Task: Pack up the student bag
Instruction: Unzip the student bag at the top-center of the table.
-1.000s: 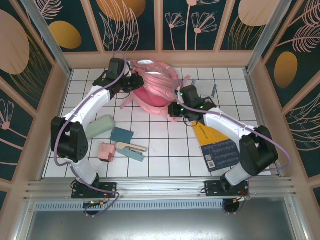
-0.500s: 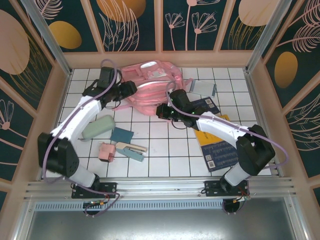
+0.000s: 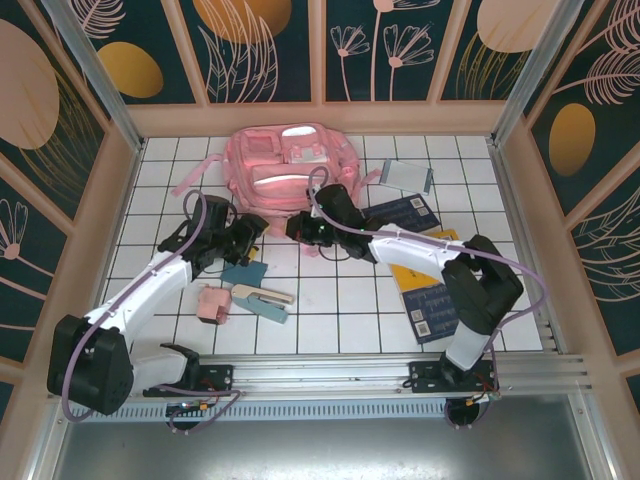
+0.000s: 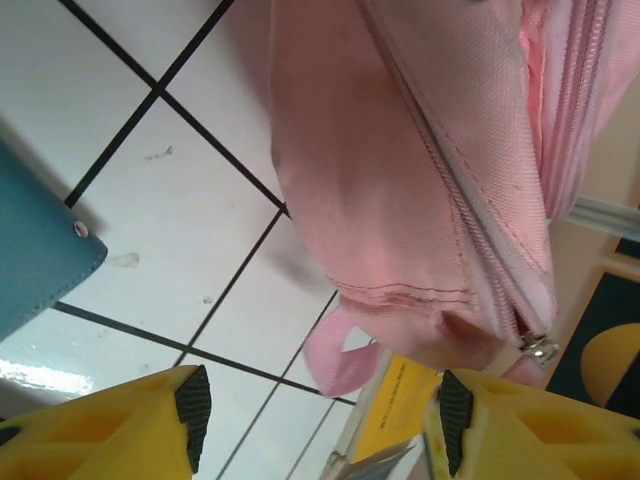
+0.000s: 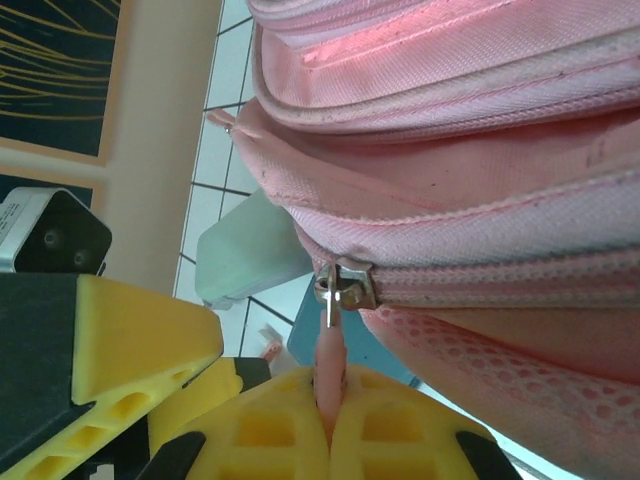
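The pink student bag [image 3: 290, 165] lies flat at the back middle of the tiled table, its pockets facing up. My right gripper [image 3: 297, 228] is at the bag's near edge, shut on the pink zip pull [image 5: 328, 365] that hangs from a metal slider [image 5: 345, 285]. My left gripper [image 3: 255, 232] stands open just left of it. Its black pads [image 4: 192, 415] are wide apart, with nothing between them but a pink strap loop [image 4: 345, 360] beyond. The bag's pink fabric [image 4: 400, 180] hangs over the tiles in the left wrist view.
A teal notebook [image 3: 243, 272], a small pink item [image 3: 211, 303] and a teal and cream object [image 3: 265, 298] lie at the near left. A mint case [image 5: 250, 250] lies by the bag. Yellow and blue books [image 3: 430, 285] and a grey device [image 3: 405, 176] lie on the right.
The bag has gone from lifted and bunched up to lying flat at the back. The left gripper has come nearer, to its front edge, and the right has moved left along it. The left gripper has left the bag's left side.
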`<action>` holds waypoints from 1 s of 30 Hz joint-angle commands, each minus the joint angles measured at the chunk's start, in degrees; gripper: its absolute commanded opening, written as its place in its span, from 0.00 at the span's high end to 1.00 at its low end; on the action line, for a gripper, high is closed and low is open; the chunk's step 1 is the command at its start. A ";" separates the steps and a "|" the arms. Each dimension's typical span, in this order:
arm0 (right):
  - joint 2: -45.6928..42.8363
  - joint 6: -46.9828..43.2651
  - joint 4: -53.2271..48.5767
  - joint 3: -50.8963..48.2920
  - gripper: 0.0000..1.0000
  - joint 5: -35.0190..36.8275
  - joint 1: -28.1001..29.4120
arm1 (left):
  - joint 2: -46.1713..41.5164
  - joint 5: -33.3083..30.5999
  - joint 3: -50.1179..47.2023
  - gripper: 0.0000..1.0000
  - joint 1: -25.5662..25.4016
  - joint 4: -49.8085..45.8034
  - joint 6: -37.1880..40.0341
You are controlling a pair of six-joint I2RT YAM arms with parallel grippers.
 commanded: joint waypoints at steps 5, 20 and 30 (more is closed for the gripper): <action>3.35 0.88 8.14 4.72 1.00 -3.20 3.79 | 1.83 -0.94 -1.13 0.38 0.10 7.52 -7.19; 3.43 -2.59 7.06 3.65 1.00 -2.66 4.97 | 8.58 -5.47 0.63 0.59 3.37 6.65 -3.89; 4.74 -5.46 4.92 3.53 1.00 -4.87 5.77 | 14.19 -6.68 4.50 0.80 3.68 8.17 -0.50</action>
